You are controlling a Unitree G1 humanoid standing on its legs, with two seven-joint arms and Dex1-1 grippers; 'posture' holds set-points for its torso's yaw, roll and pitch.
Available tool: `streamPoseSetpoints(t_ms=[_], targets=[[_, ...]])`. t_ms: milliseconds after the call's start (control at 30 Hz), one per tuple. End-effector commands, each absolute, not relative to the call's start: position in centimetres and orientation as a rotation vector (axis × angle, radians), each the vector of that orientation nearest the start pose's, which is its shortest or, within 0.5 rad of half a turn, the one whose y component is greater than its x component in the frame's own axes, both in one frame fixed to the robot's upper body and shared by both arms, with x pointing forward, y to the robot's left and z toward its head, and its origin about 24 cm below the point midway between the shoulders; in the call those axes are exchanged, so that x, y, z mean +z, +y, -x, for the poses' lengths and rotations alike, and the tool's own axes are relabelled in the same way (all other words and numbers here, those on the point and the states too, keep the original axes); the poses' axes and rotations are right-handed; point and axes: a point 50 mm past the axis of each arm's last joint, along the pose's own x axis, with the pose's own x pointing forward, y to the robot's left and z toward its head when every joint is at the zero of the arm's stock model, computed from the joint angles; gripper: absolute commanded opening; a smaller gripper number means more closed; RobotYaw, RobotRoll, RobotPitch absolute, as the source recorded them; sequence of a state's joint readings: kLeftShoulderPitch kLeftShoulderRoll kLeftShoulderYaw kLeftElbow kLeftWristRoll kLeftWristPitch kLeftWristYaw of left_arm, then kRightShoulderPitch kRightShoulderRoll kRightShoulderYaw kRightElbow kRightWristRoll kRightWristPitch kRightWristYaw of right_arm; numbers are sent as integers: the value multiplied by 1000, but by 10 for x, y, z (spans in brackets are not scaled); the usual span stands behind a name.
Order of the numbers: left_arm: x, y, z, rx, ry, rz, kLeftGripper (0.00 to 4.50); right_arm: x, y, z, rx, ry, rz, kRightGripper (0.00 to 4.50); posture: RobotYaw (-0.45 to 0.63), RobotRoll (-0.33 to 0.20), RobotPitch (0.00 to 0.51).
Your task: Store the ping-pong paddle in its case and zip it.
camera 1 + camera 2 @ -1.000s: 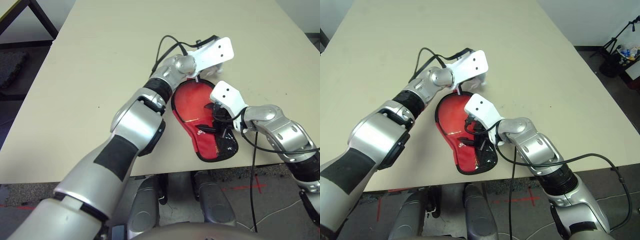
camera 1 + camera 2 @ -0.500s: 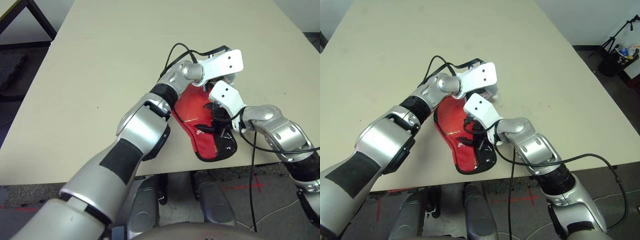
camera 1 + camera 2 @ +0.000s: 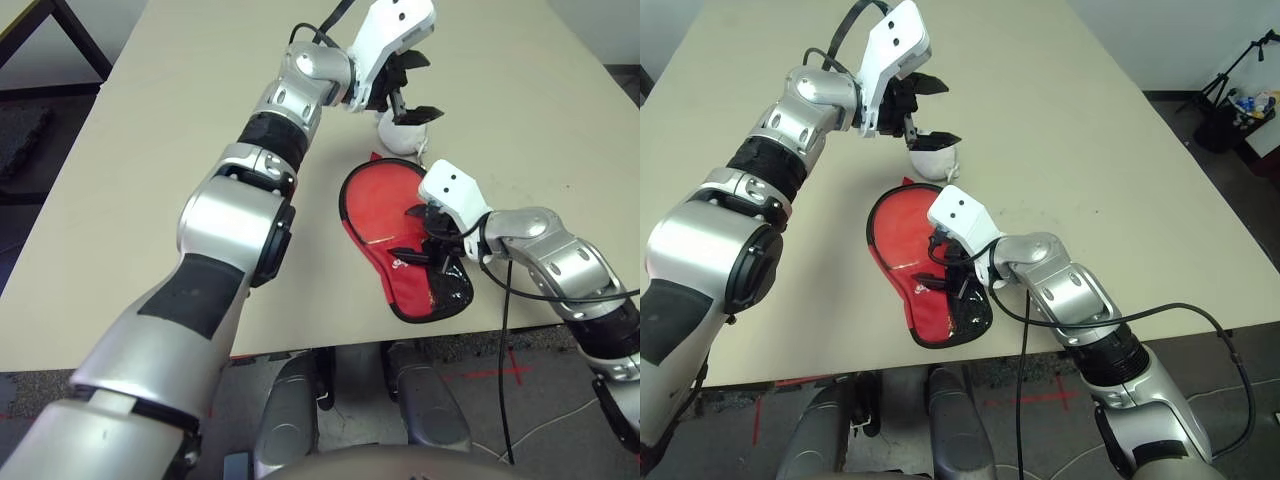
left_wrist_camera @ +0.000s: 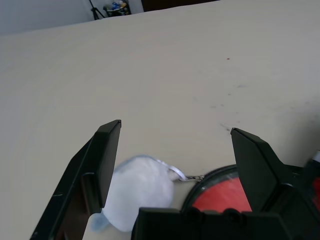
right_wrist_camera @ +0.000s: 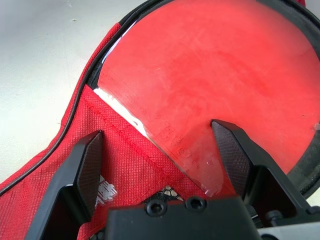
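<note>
The red case (image 3: 415,290) lies near the table's front edge, its black-edged round end open. The ping-pong paddle's red face (image 5: 215,80) shows inside it; the handle is hidden under the fabric. My right gripper (image 3: 418,237) hovers open just over the case's middle, and its fingers (image 5: 87,165) straddle the fabric flap's edge (image 5: 125,160). My left gripper (image 3: 425,87) is open, raised beyond the case's far end, with nothing between its fingers (image 4: 107,160). Under it lies a pale plush ball (image 4: 137,192), and a small chain (image 4: 187,176) runs from it to the case's rim.
The beige table (image 3: 200,150) stretches bare to the left and far side. Its front edge runs just below the case. A black cable (image 3: 505,330) hangs from my right forearm past that edge.
My left gripper has opened and swung up and away from the case's far end, uncovering the pale plush ball on the table. The right arm and the case have stayed put.
</note>
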State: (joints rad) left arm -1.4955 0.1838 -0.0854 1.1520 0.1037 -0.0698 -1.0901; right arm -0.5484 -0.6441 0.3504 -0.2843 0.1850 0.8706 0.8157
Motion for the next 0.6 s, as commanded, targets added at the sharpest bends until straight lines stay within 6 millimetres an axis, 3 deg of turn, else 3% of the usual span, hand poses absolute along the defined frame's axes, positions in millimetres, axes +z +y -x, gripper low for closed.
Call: streamPoseSetpoints(t_ms=[33, 233, 367, 600], targets=[[276, 53, -392, -1256, -91, -626, 4477, 108, -138, -282, 984, 605, 508, 4500, -83, 0, 224], [249, 64, -386, -1298, 4, -712, 4477, 108, -138, -285, 983, 600, 508, 4500, -85, 0, 216], [207, 82, -380, -1313, 141, -784, 4477, 109, -138, -287, 972, 592, 507, 4500, -90, 0, 213], [182, 86, -372, -1328, 198, -746, 4477, 109, -139, -287, 966, 590, 502, 4500, -97, 0, 209]])
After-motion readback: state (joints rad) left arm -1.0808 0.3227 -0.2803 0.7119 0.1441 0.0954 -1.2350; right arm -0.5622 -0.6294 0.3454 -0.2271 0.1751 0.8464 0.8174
